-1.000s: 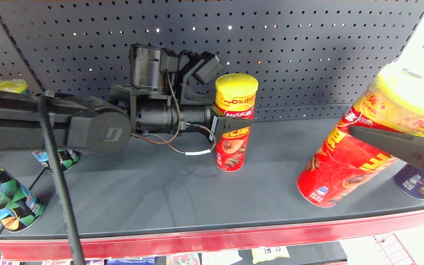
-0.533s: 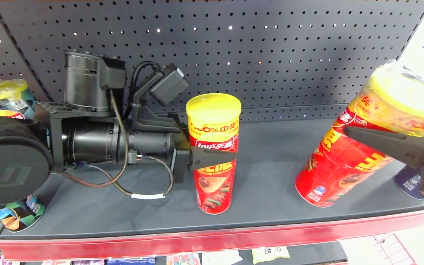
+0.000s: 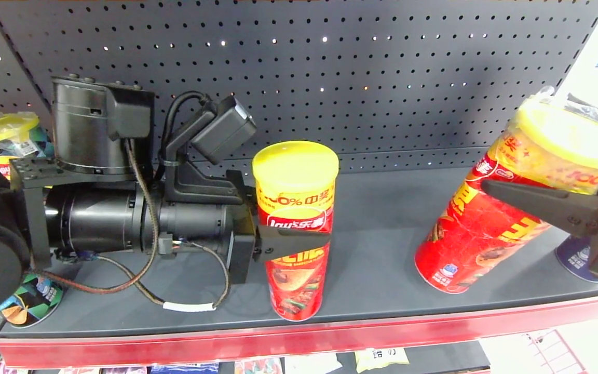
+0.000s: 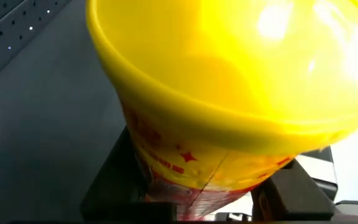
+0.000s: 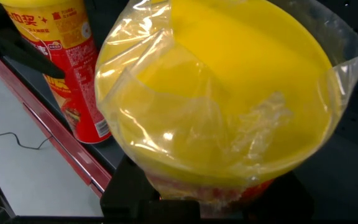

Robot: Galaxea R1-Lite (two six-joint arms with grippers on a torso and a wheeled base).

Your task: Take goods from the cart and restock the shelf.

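An upright red chips can (image 3: 295,208) with a yellow lid is held sideways around its middle by my left gripper (image 3: 299,240), which is shut on it. Its base is just behind the shelf's red front lip (image 3: 299,338). In the left wrist view the yellow lid (image 4: 241,68) sits above my dark fingers (image 4: 114,186). At the right end of the shelf, my right gripper (image 3: 512,195) is shut on a second red chips can (image 3: 465,244). This can leans to the right and its yellow lid (image 5: 222,93) is wrapped in clear plastic.
The dark shelf board (image 3: 382,259) has a perforated back wall (image 3: 330,78). A multicoloured can (image 3: 34,298) stands at the front left and another can (image 3: 3,135) at the back left. A blue can (image 3: 576,257) stands behind the tilted one. Bare board lies between the two red cans.
My left arm has drawn back, bringing its can from the back of the shelf forward and leftward to the front lip. The right gripper's can has barely shifted.
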